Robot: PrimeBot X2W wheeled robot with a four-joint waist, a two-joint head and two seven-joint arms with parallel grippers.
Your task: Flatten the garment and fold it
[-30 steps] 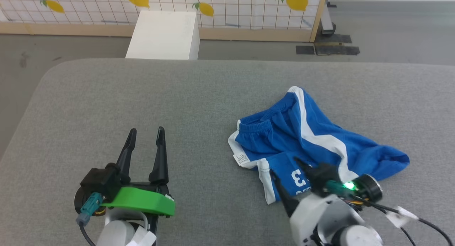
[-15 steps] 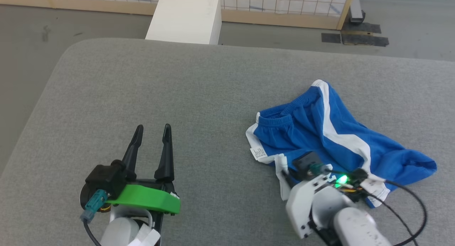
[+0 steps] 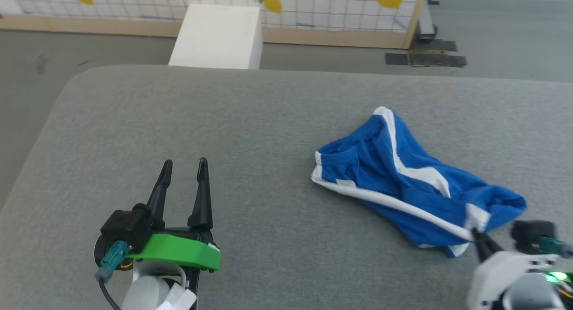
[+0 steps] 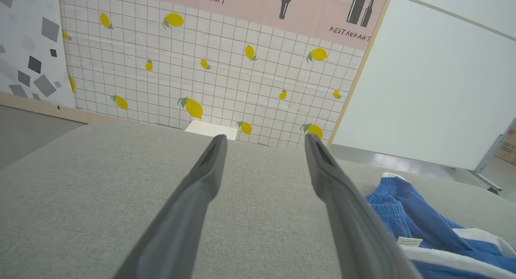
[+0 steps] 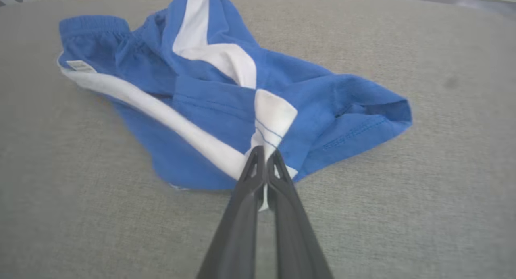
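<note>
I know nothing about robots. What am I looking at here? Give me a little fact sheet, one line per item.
Clothing: blue shorts with white stripes, crumpled, not yet flat or folded
Surface: grey padded table
Right hand: shut, pinching a white edge of the shorts
Left hand: open, holding nothing, apart from the shorts
Background: white box beyond the table, lemon-patterned wall
</note>
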